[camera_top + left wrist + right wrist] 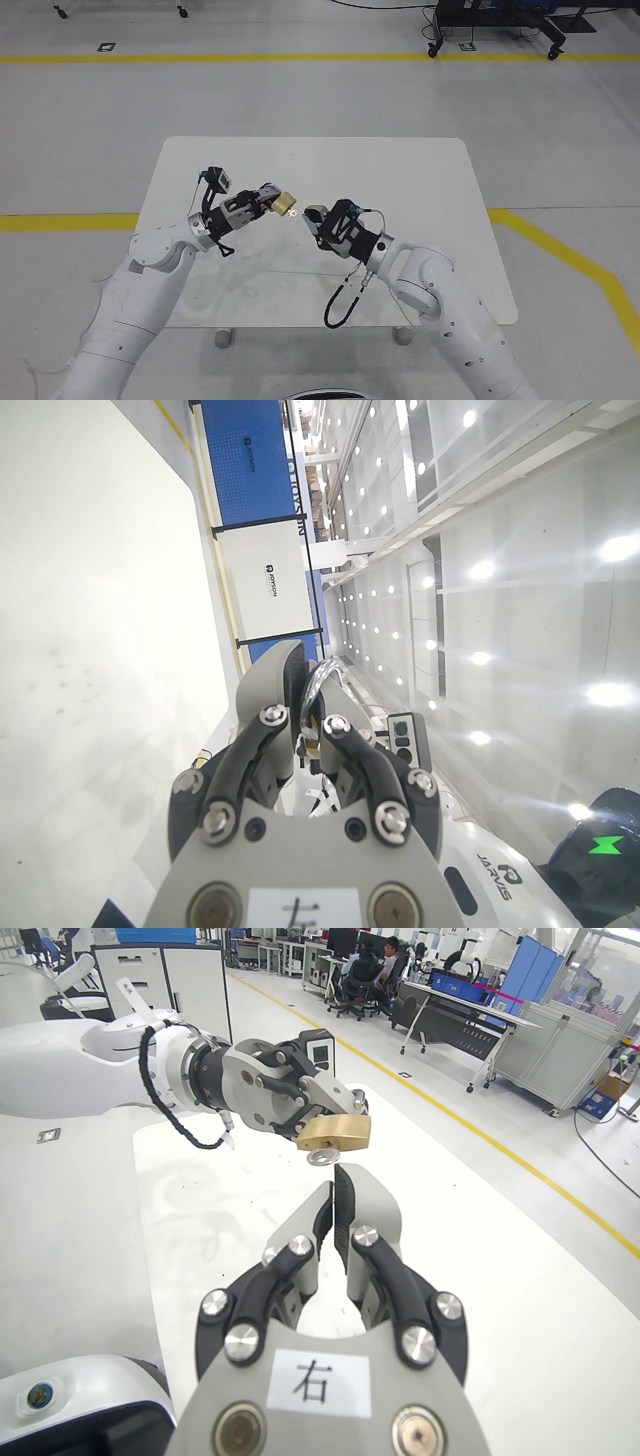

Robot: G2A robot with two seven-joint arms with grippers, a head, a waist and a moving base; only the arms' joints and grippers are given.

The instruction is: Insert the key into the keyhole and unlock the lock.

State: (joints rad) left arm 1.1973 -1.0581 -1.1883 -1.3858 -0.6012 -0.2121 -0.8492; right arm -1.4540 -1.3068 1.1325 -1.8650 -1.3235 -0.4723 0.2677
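While left pincer grips the lock, key inserted, right pincer rests closed.

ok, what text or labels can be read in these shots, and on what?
"左", cut off at the frame edge: white sticker on the left gripper.
"右": white sticker on the right gripper.
Brand logo lettering: white panel and blue panel behind; not read off.
The lock and key: no print legible.
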